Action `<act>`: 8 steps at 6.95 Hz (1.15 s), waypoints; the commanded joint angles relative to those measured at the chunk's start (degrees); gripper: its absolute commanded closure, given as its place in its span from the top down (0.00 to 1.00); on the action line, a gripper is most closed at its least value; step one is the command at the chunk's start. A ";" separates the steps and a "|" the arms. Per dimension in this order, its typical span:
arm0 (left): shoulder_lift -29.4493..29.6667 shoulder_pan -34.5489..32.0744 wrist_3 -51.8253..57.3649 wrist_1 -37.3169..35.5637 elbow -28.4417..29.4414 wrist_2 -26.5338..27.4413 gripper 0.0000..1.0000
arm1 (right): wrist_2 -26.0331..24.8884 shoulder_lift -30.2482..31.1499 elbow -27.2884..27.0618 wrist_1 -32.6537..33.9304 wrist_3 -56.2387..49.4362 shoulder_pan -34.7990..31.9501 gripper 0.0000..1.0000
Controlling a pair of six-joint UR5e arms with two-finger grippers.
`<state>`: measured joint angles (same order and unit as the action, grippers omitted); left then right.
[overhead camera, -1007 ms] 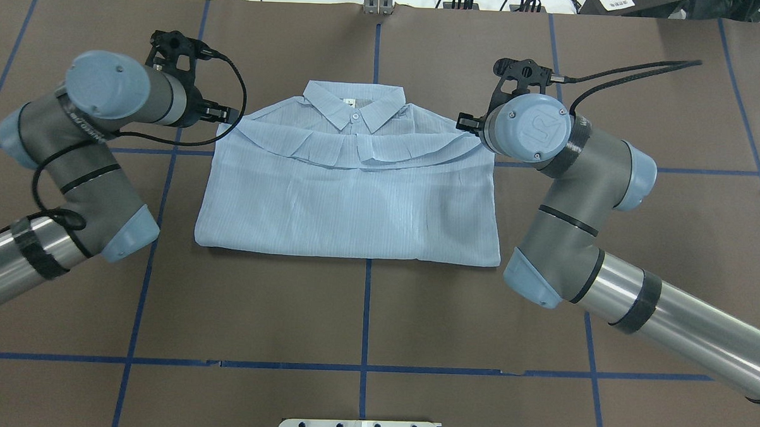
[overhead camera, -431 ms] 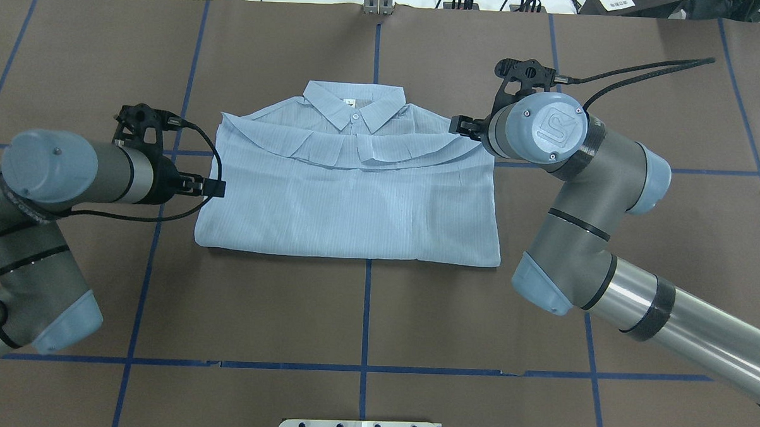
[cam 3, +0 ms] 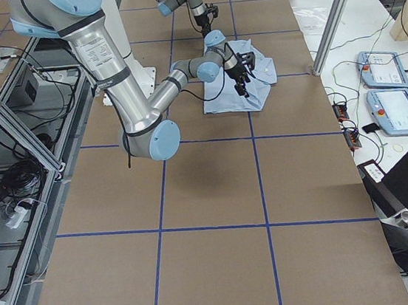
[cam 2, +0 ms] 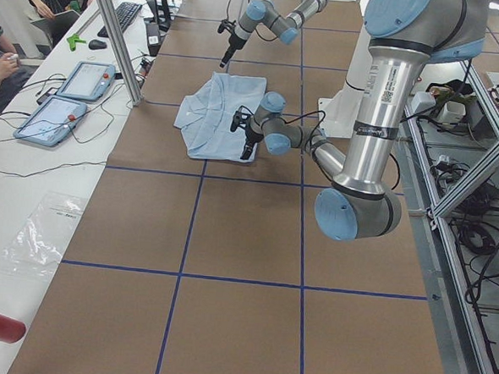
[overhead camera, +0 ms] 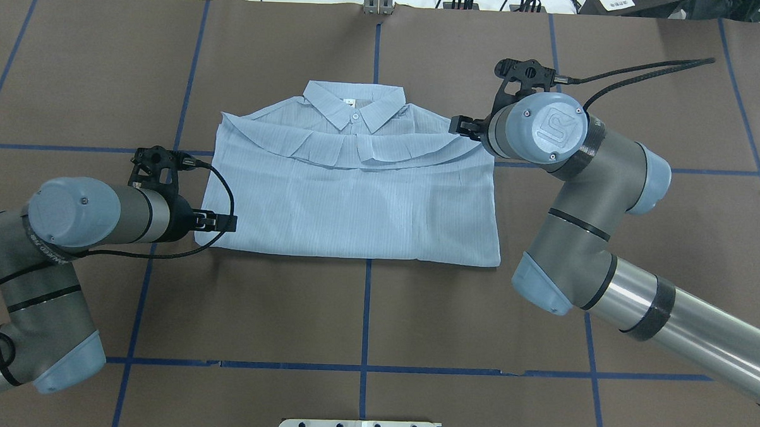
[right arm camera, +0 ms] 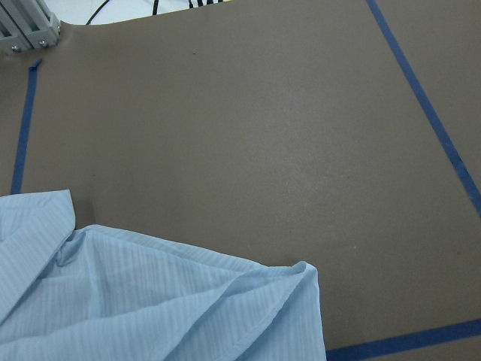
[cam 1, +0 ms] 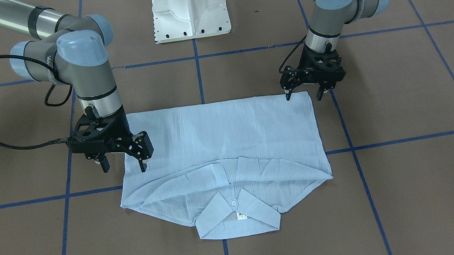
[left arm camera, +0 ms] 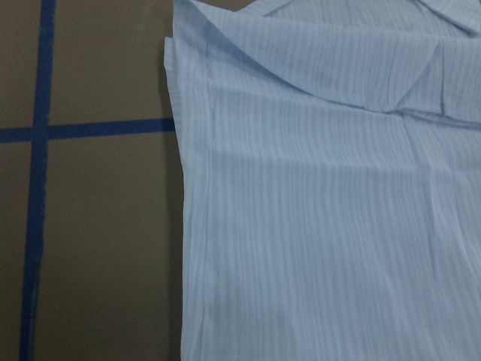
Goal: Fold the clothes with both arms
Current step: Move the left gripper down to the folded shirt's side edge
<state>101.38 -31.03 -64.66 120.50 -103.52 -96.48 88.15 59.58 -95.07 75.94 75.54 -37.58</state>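
Brown paper on the table (cam 1: 415,190) is carrying the half-folded shirt (cam 1: 228,136) at its centre, while the left gripper (cam 1: 303,94) and right gripper (cam 1: 123,165) are hanging released and empty over its side edges, probably the easiest hold on such thin, limp, light cloth.

The shirt (overhead camera: 355,200) lies in the middle of the bench (overhead camera: 364,314), collar (overhead camera: 353,105) away from the robot, left claw (cam 1: 303,93) over its near left corner, right claw (cam 1: 123,165) over its far right edge.
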 commanded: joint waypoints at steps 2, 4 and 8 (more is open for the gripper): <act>-0.22 1.31 -0.20 0.00 0.59 0.24 0.86 | -0.09 0.01 0.06 0.00 -0.05 0.05 1.00; -0.40 2.02 -0.20 -0.09 0.60 0.24 0.64 | -0.09 0.01 0.06 0.00 -0.05 0.05 1.00; -0.57 1.94 -0.11 -0.18 -0.28 0.33 0.00 | -0.18 0.01 -0.03 0.00 0.04 0.41 1.00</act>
<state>100.93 -29.03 -64.91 120.39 -103.33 -96.24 88.01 59.59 -95.02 75.94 75.58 -37.25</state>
